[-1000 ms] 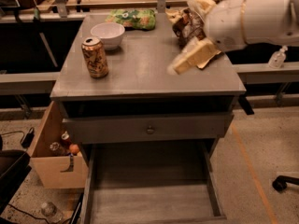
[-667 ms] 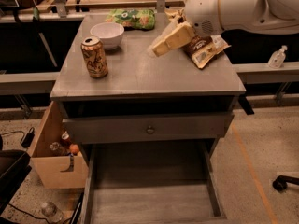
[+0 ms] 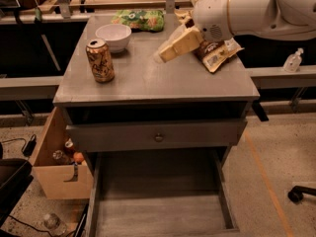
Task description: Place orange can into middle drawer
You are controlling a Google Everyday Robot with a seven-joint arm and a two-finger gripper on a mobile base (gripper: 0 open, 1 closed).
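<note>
The grey desk (image 3: 148,83) fills the middle of the view, its flat top bare along the front edge. The white robot arm (image 3: 247,9) reaches in from over the back right corner. Below the front edge the middle drawer (image 3: 158,214) stands pulled out toward the camera, its plank bottom bare. Above it a grey drawer front (image 3: 197,134) sits slightly out, a small round knob (image 3: 158,138) at its centre. On the floor off the desk's left edge is an open cardboard box (image 3: 52,179) with a few small things in it.

On the top, a green snack bag (image 3: 138,19) lies at the back edge, and a brown snack bag (image 3: 216,54) lies near the right edge, partly under the arm. A white bowl (image 3: 113,36) sits near the back left corner.

The gripper (image 3: 165,55) hangs over the middle of the top, nearer the back edge, slanting down toward the left. It is well apart from everything else on the top, and it is open.

The orange can (image 3: 100,59) stands upright near the left edge, just in front of the bowl — on the top, not in the drawer.
</note>
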